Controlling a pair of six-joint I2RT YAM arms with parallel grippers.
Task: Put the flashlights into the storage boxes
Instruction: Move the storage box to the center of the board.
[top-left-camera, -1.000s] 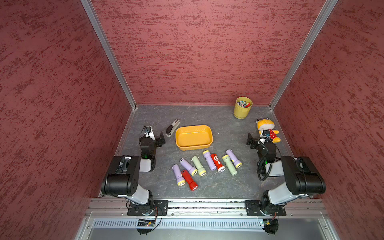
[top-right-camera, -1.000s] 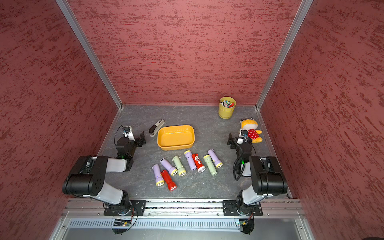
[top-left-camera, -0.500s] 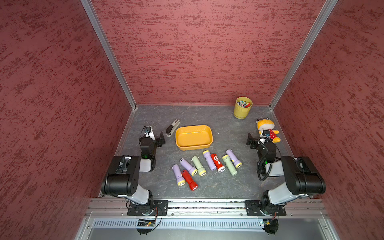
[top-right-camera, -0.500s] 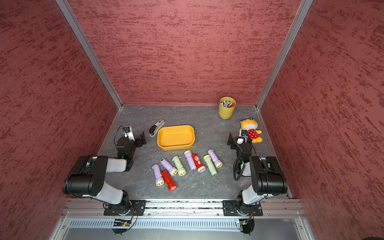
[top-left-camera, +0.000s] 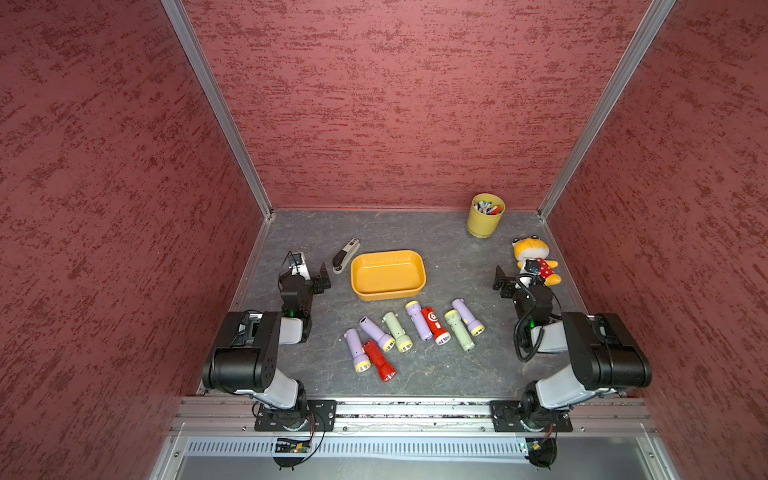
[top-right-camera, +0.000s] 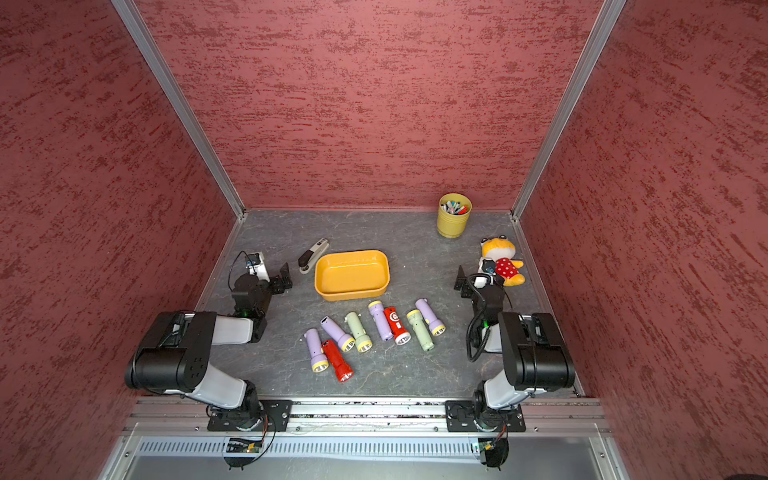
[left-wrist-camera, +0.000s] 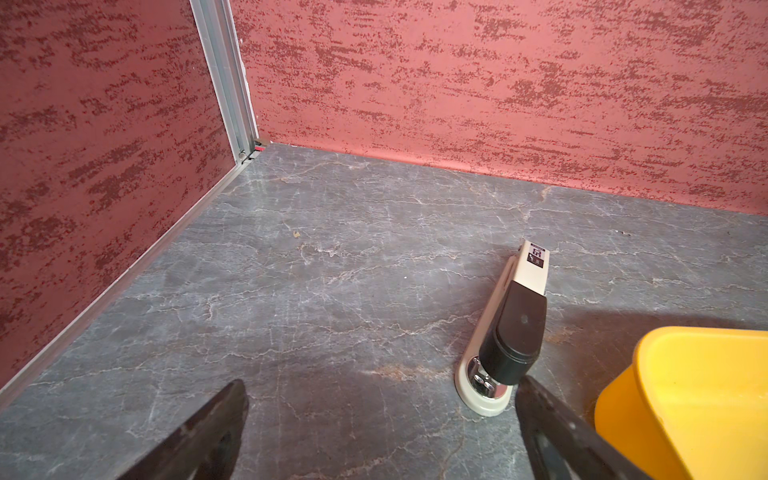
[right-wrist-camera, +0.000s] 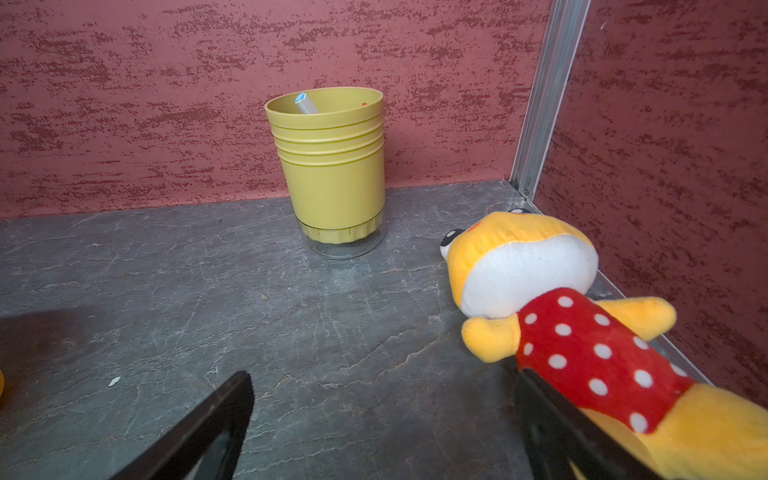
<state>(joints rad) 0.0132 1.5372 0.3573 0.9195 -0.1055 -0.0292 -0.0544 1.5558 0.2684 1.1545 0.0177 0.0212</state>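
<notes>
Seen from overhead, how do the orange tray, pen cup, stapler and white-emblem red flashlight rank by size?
In a top view, largest to smallest:
1. orange tray
2. pen cup
3. stapler and red flashlight, too alike to rank.

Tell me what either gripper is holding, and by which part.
Nothing is held: the left gripper and the right gripper both stand open and empty.

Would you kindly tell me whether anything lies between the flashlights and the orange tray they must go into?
Nothing visible does. The flashlights lie on bare table just in front of the tray. The stapler sits beside its far corner, and the pen cup and plush toy stand off to the side.
</notes>
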